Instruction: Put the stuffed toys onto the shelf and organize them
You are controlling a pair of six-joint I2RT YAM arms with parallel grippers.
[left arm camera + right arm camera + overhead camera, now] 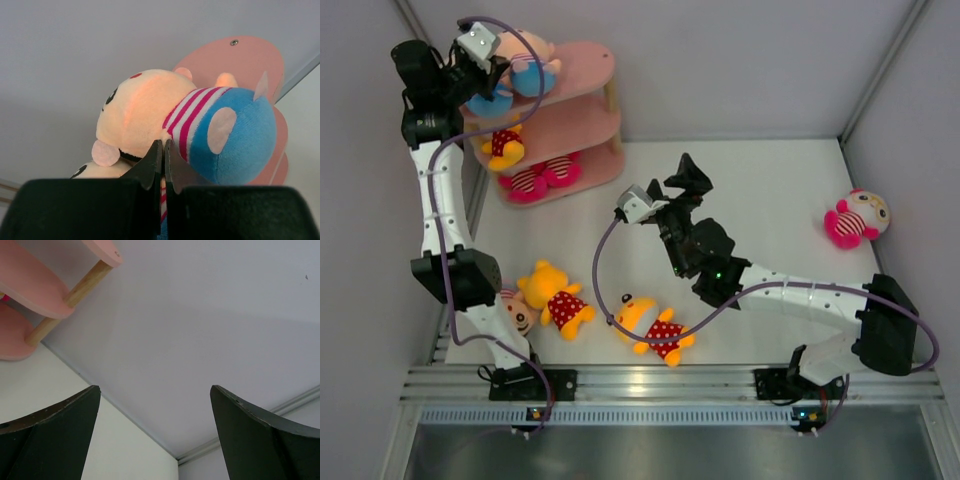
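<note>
Tabletop (770, 180), left end effector (163, 146) closed beside boy doll (145, 105) atop shelf (250, 55), right end effector (154, 390) open, empty

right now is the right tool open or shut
Open: the right tool has its fingers wide apart, nothing between them.

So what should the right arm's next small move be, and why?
Probably swing the right fingers toward the pink doll on their side of the table. They stand open and empty above bare tabletop. That doll lies alone, off the shelf. The left fingers, shut, are up at the shelf's top board.
</note>
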